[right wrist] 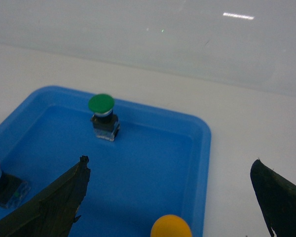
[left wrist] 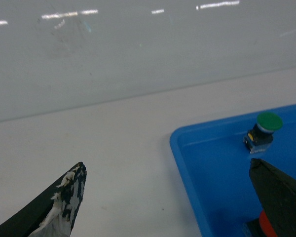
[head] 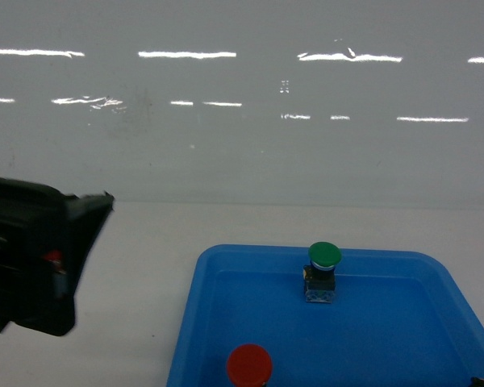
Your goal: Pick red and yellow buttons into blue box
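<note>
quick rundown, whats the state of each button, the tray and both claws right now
Green-capped push button: upright in the shallow blue plastic tray, near its far wall.
Red-capped push button: in the tray near its left wall, not gripped.
Orange-yellow-capped push button: in the tray near its right wall, not gripped.
Shallow blue plastic tray: flat on the white table, holding all three buttons.
Left claw: open, empty.
Right claw: open, empty, above the yellow button.
</note>
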